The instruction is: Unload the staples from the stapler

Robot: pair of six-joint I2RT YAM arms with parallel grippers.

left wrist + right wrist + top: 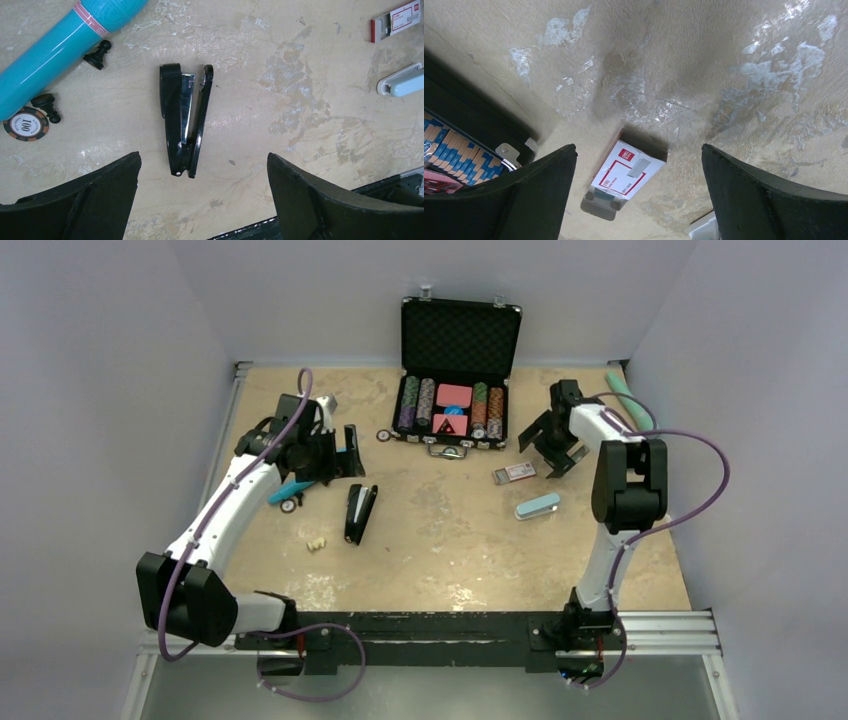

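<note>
Stapler (182,125) lies hinged open on the surface (300,200), staples apparently not yet removed; left tool (202,160) and right tool (638,150) spread, empty.

Stapler (173,117): slim, glossy black, one item. It lies on its side with its two arms hinged apart in a narrow V. In the left wrist view it sits just left of frame centre and runs nearly vertically. The joined hinge end is toward the bottom and the spread tips toward the top. A silvery metal channel (187,111) shows between the black arms, bright along its length. In the top view the stapler (358,512) lies left of centre, at mid-height, as a dark, slightly slanted sliver.

Staples: not distinguishable from the channel in any view.
</note>
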